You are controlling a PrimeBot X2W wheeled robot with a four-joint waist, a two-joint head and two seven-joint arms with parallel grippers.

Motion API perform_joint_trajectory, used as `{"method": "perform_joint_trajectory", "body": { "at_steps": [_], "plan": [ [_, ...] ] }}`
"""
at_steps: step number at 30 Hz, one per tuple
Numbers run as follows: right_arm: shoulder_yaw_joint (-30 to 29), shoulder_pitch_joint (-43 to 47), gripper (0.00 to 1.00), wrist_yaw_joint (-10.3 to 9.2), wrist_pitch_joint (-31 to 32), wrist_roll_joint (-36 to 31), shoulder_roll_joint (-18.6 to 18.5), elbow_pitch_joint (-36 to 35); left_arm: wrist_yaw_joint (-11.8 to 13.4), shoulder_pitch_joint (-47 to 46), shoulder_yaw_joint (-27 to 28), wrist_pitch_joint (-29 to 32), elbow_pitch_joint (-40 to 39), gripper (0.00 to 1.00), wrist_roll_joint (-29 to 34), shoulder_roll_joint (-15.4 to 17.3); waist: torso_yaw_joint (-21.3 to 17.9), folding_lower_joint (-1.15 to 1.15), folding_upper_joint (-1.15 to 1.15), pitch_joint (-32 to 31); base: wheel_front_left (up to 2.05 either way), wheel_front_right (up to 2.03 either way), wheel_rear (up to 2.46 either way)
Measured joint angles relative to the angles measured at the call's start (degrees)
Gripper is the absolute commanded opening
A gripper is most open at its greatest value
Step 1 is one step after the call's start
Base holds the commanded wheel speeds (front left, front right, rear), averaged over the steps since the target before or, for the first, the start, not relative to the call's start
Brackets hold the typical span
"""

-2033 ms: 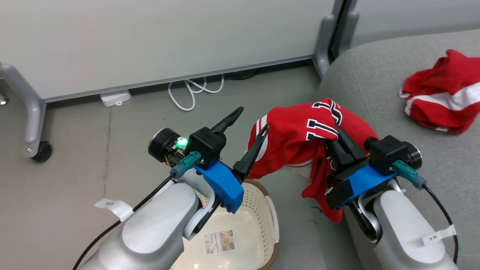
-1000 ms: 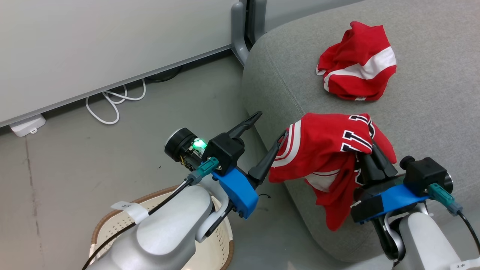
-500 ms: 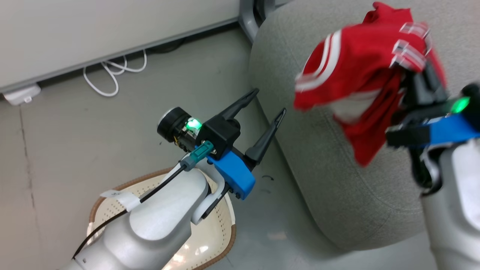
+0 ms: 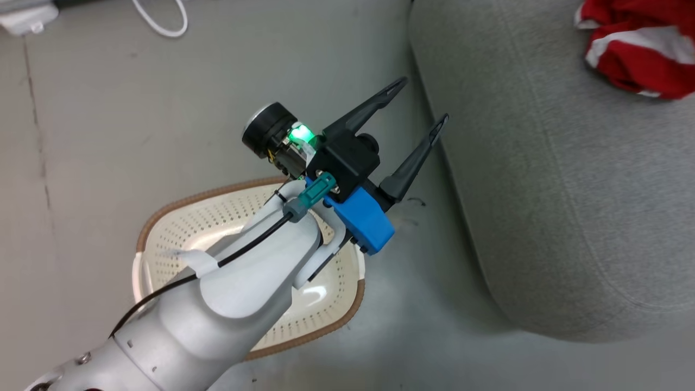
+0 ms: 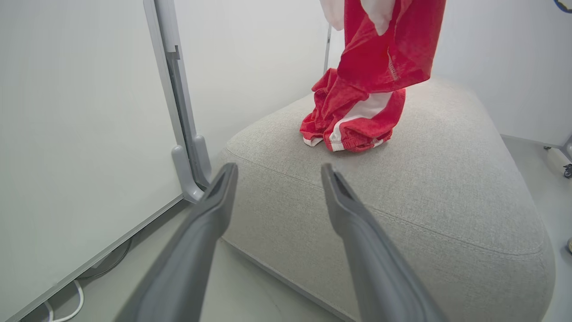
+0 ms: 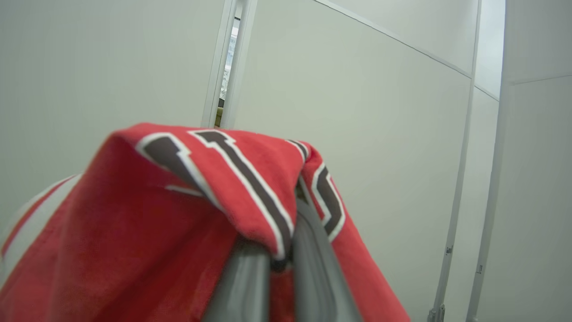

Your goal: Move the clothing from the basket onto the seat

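Observation:
The cream basket (image 4: pixel 179 202) with a brown rim stands on the floor left of the grey seat (image 4: pixel 570 190). My left arm covers part of it, and what shows of its inside holds nothing. My left gripper (image 4: pixel 425 99) hangs open above the floor at the seat's edge, nothing between its fingers (image 5: pixel 214 210). One piece of red clothing (image 4: pixel 635 54) with a white stripe lies crumpled on the seat (image 5: pixel 424 192). A second red garment (image 5: pixel 389 40) hangs in the air above it. My right gripper (image 6: pixel 279 259) is shut on this red jersey (image 6: pixel 178 214) with dark numbers, which drapes over its fingertips.
A white partition panel on a grey leg (image 5: pixel 187 147) stands behind the seat's left end. A white cable (image 4: pixel 163 21) and a white box (image 4: pixel 27 16) lie on the grey floor by the wall. Tall white panels (image 6: pixel 357 112) rise beyond the held jersey.
The head camera has tilted down and shifted. My right gripper has lifted the jersey up and out of the head view. My left gripper stays open in much the same pose.

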Motion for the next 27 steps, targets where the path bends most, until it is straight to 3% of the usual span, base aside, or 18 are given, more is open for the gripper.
{"method": "perform_joint_trajectory", "body": {
  "at_steps": [4,8,21,27],
  "plan": [
    [-2.41,-3.36,0.0,0.0,0.0,0.38,-4.55,4.69,0.01,-1.41,-0.01,-0.52,0.36,1.0,0.74,-0.14,1.57,0.0,0.0,3.23,0.0,0.0,0.0],
    [-4.02,-4.01,0.0,0.0,0.0,0.66,-6.59,10.46,0.02,-2.26,-0.19,-0.63,0.8,1.0,1.19,-0.29,2.53,0.0,0.0,6.06,0.0,0.0,0.0],
    [-7.31,0.31,0.0,0.0,0.0,0.92,-5.88,29.87,-0.24,-3.7,-0.76,-1.11,1.87,1.0,1.68,-0.4,3.52,0.0,0.0,10.25,0.0,0.0,0.0],
    [-6.61,0.62,0.0,0.0,0.0,0.75,-4.49,33.96,-0.4,-3.7,-1.01,-1.45,2.56,1.0,1.58,-0.48,3.48,0.0,0.0,9.88,0.0,0.0,0.0]
  ]
}}
